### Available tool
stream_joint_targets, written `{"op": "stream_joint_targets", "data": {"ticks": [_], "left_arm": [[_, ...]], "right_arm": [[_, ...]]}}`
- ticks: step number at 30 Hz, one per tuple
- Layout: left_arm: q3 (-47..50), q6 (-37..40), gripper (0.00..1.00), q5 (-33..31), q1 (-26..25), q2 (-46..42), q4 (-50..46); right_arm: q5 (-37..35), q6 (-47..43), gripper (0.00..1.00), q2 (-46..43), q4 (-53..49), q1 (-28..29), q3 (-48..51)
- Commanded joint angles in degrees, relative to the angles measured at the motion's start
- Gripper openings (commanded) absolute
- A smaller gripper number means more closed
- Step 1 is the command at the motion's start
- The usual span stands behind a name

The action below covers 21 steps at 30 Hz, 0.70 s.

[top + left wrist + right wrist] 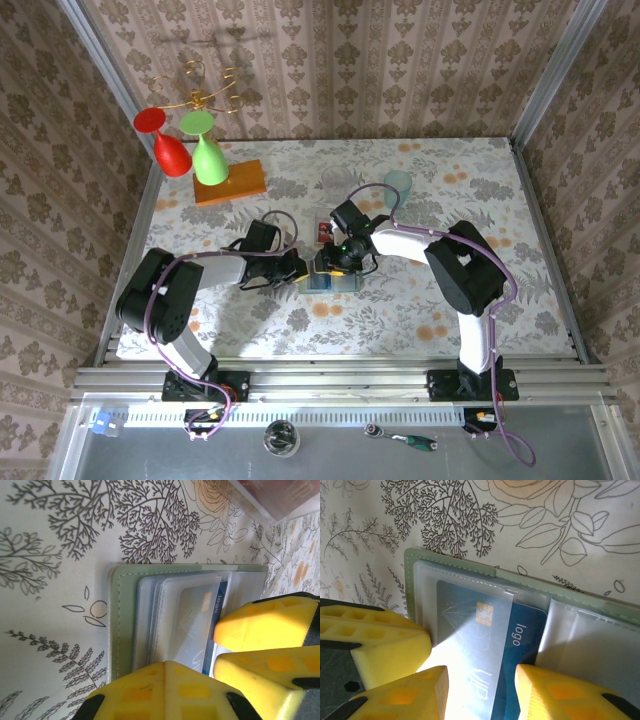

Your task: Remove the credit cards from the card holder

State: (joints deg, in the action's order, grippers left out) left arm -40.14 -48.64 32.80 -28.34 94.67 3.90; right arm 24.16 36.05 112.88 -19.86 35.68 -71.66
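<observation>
While pinning card holder [120,620] via left gripper [295,268] (jaws unreadable), straddling blue card [520,630] lengthwise with right gripper [480,690] spread.

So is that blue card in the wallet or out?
Mostly in: the blue card lies under a clear sleeve of the opened card holder, one edge sticking out.

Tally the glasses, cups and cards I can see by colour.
Red: 2, the red goblet and the loose red card
Green: 1, the green goblet
Teal: 1, the teal cup
Blue: 1, the blue card in the card holder
Clear: 1, the clear glass
Total: 6
</observation>
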Motion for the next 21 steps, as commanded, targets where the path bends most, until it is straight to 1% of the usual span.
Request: {"op": "stream_joint_targets", "data": {"ticks": [1,7,15,21], "left_arm": [[0.9,0.8,0.06,-0.6,0.6,-0.4,-1.1],[1.0,0.7,0.06,-0.6,0.6,-0.6,-0.8],[0.3,0.7,0.06,-0.3,0.6,-1.8,-1.1],[0.1,0.5,0.05,0.0,0.6,-2.1,-0.8]], "right_arm": [[-4.3,-1.4,0.43,-0.9,-5.4,-0.1,-0.8],[-5.0,-2.2,0.43,-1.5,-6.6,-0.1,-1.5],[-2.5,-1.1,0.43,-1.8,-4.9,-0.1,-1.6],[-2.6,-0.9,0.43,-2.4,-4.7,-0.1,-1.5]]}}
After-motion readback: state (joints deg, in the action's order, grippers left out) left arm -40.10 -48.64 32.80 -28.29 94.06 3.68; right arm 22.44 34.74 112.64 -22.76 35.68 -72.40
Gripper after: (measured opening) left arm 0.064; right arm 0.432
